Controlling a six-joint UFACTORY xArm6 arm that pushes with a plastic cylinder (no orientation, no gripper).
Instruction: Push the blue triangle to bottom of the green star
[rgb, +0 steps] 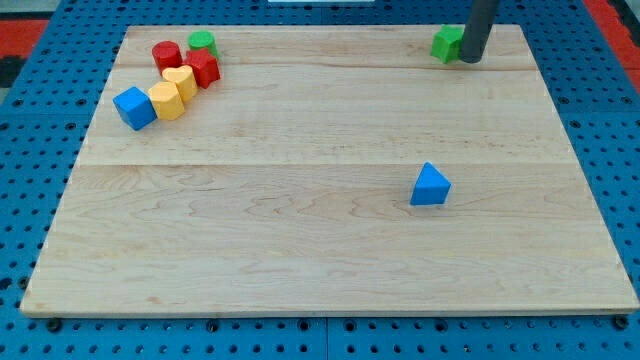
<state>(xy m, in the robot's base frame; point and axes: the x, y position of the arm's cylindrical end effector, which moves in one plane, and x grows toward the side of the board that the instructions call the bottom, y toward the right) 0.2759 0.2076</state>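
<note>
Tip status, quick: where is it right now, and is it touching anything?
My tip: at the view's top right, right beside the green star, apparently touching it; holds nothing. Far from the blue triangle.

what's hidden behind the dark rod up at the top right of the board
My tip stands at the view's top right, covering the right side of the green star. The star's left part shows; its covered edge cannot be seen. The blue triangle sits apart, lower down.

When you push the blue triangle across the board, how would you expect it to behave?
The blue triangle sits flat and low, so it will probably slide, not tip or roll. Its angled sides may make it rotate off my tip. The wooden board looks smooth, so sliding should be easy.
</note>
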